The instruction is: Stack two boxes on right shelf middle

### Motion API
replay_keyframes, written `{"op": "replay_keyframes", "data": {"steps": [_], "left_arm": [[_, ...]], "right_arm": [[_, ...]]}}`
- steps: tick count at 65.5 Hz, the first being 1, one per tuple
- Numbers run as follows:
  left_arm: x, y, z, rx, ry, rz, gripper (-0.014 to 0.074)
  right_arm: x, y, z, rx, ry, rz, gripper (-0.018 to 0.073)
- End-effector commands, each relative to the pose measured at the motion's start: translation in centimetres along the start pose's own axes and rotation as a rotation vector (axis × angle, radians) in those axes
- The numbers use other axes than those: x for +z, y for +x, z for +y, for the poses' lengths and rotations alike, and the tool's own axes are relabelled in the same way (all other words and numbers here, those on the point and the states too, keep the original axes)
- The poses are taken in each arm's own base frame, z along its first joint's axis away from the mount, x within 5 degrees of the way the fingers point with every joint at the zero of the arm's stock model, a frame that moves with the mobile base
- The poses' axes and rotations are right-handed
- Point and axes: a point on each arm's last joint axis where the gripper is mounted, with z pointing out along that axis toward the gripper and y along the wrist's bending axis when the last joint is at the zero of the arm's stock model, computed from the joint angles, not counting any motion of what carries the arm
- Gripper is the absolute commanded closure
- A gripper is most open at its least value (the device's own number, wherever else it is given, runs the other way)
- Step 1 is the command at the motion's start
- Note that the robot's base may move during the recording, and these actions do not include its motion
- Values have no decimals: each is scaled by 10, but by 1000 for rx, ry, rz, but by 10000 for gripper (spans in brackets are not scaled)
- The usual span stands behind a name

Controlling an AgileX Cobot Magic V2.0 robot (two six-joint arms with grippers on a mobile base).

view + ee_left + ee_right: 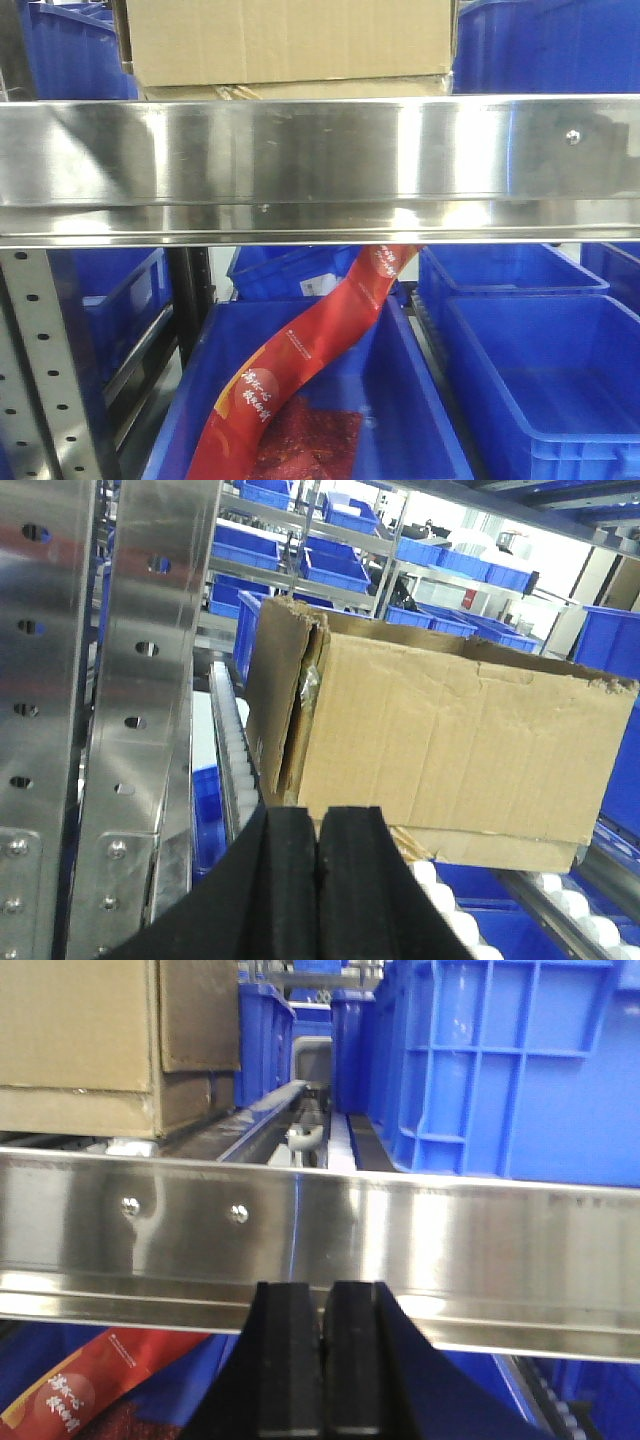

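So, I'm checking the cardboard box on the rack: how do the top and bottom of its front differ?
The top is a tall folded-down flap; the bottom is the box's own wall, showing only as a thin strip above the steel beam. From the left wrist, the box has flaps hanging down outside, while the lower edge is the same box's wall. Both are plain brown cardboard, parts of one box.

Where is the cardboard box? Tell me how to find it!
Find the wide shiny steel beam across the rack. Just above it sits one brown cardboard box, its flaps folded down, between blue bins. The smooth front is the box's flap; the thin strip under it is the same box's wall.
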Motion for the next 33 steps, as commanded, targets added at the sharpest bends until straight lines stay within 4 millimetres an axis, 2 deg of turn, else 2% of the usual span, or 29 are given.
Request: {"op": "replay_keyframes", "data": {"steps": [1,33], "left_arm": [[-2,-3,0,0,3,-27,707],[-2,-3,0,0,3,-27,707]], "right_arm": [[-1,-4,-1,-5,8,-49,721],[-1,-4,-1,-5,8,-54,721]]}}
